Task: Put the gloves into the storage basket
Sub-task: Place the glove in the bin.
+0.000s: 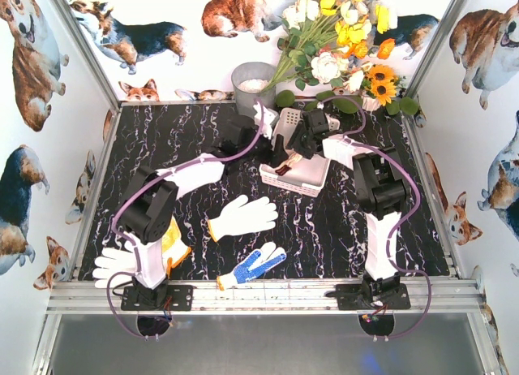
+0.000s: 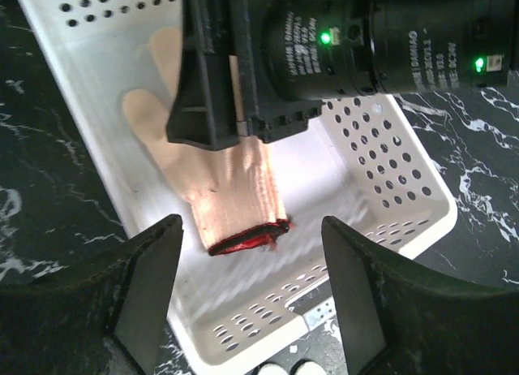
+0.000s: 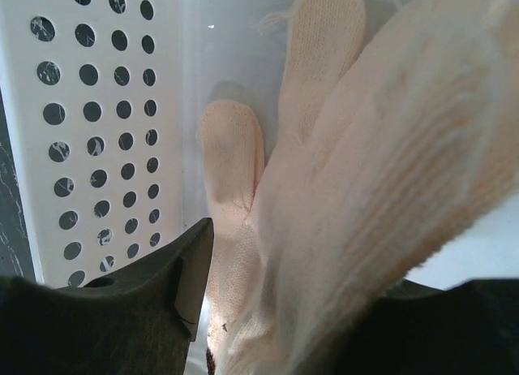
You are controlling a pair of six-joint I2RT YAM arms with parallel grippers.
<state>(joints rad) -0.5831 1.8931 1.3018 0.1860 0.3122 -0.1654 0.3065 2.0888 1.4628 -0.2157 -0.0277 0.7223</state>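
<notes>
Snagging looks likeliest: the right tool (image 3: 300, 278), clamped on the pale yellow knit glove with dark cuff (image 2: 235, 188) lying inside the white perforated plastic basket (image 2: 389, 172), could drag it out if the knit clings, while the left tool (image 2: 251, 269) hovers wide, empty.

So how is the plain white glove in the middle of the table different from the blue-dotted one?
The plain white glove is bare knit; the blue-dotted glove carries blue dots. The white glove lies mid-table, fingers spread, pointing right; the dotted glove lies nearer the front edge, slanted. Both lie flat, outside the basket, untouched.
</notes>
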